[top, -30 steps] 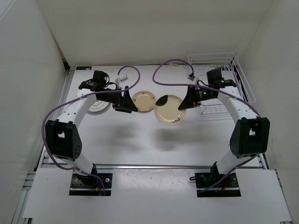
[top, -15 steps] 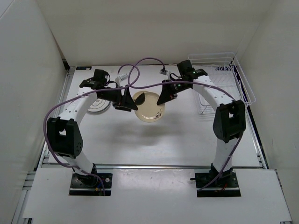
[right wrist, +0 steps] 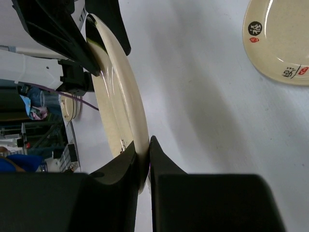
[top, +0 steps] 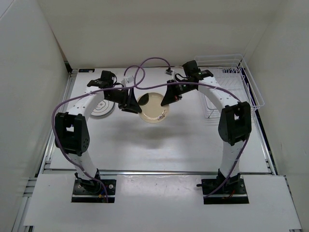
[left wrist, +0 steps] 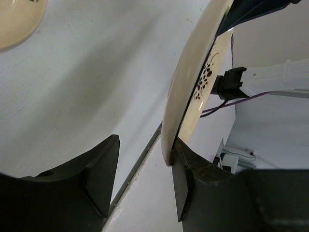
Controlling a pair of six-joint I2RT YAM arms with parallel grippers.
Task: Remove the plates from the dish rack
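Observation:
My right gripper (top: 169,98) (right wrist: 145,150) is shut on the rim of a beige plate with a dark motif (top: 155,116) (right wrist: 118,96) and holds it tilted above the table's centre. My left gripper (top: 131,105) (left wrist: 145,145) is open, with the plate's opposite rim (left wrist: 186,82) between its fingers and touching one of them. A tan plate (top: 143,100) (right wrist: 280,38) lies on the table below, partly hidden. A white patterned plate (top: 102,109) lies at the left. The white wire dish rack (top: 253,89) stands at the back right and shows no plates.
Purple cables (top: 145,67) loop over the back of the table between the arms. White walls close in the left, back and right sides. The tan plate also shows in the left wrist view (left wrist: 17,19).
My right arm has carried the beige plate leftward from beside the rack to the centre, over the tan plate. The plate's rim now sits between the left gripper's open fingers.

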